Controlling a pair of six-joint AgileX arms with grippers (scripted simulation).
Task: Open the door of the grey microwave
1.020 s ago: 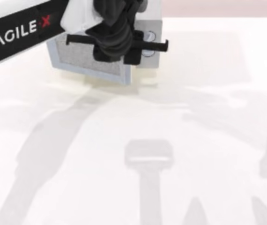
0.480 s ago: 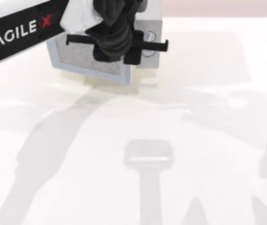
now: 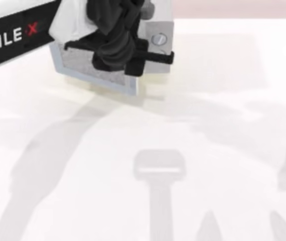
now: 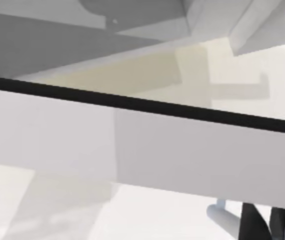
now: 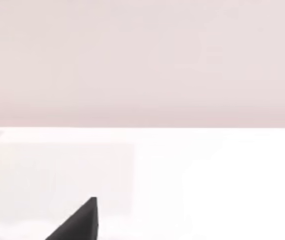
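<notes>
The grey microwave (image 3: pixel 159 30) stands at the table's far edge, left of centre, with a round knob (image 3: pixel 158 38) showing on its right panel. The door (image 3: pixel 78 63), with its speckled window, stands swung partly out from the body. My left gripper (image 3: pixel 133 68) reaches down over the door near its free edge. In the left wrist view the door (image 4: pixel 192 155) fills the middle, with the microwave's body (image 4: pixel 82 45) beyond it. There, dark fingers (image 4: pixel 255 226) sit against a pale round handle (image 4: pixel 225 217), shut on it. My right gripper (image 5: pixel 80 222) hangs parked over bare table.
The white table (image 3: pixel 208 125) stretches in front of the microwave and to its right, crossed only by arm shadows. A pale pink wall (image 5: pixel 142 60) rises behind the table's far edge.
My left arm has shifted to the left, taking the door with it. The door's free edge now stands a little farther from the body, and the knob is more exposed.
</notes>
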